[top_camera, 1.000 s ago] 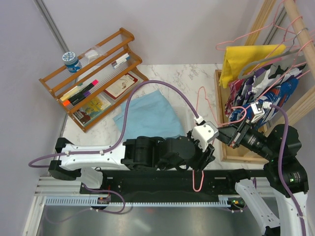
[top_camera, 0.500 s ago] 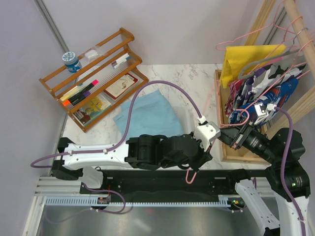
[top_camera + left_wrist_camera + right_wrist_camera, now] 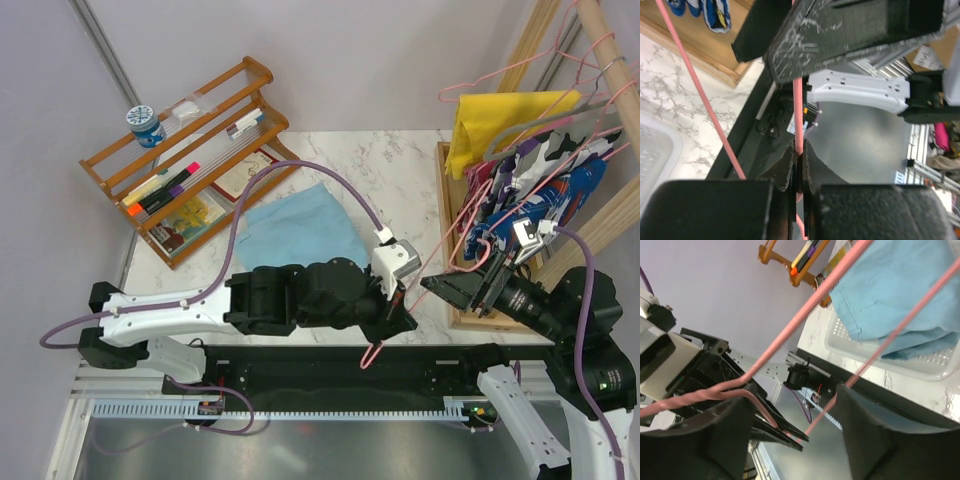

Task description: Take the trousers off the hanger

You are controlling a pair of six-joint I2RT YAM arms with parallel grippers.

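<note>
The light blue trousers [image 3: 300,228] lie crumpled in a clear plastic tray [image 3: 920,365] at the table's middle, apart from the hanger; they also show in the right wrist view [image 3: 895,290]. My left gripper [image 3: 398,315] is shut on the thin pink hanger [image 3: 371,354] near the table's front edge. Up close, its fingertips [image 3: 799,150] pinch the hanger's wire [image 3: 797,110]. My right gripper [image 3: 440,290] stands open just right of it. In its wrist view the gripper [image 3: 800,435] has two of the hanger's wires [image 3: 805,320] running between its fingers, which grip nothing.
A wooden rack [image 3: 185,160] with markers and cards stands at the back left, with a blue-capped jar [image 3: 146,124] beside it. At the right, a wooden box [image 3: 452,240] holds patterned clothes [image 3: 540,190]. Above it, a yellow cloth [image 3: 495,120] and pink hangers [image 3: 560,55] hang on a rail.
My left gripper closed on the hanger. My right gripper let go of the hanger and opened.
</note>
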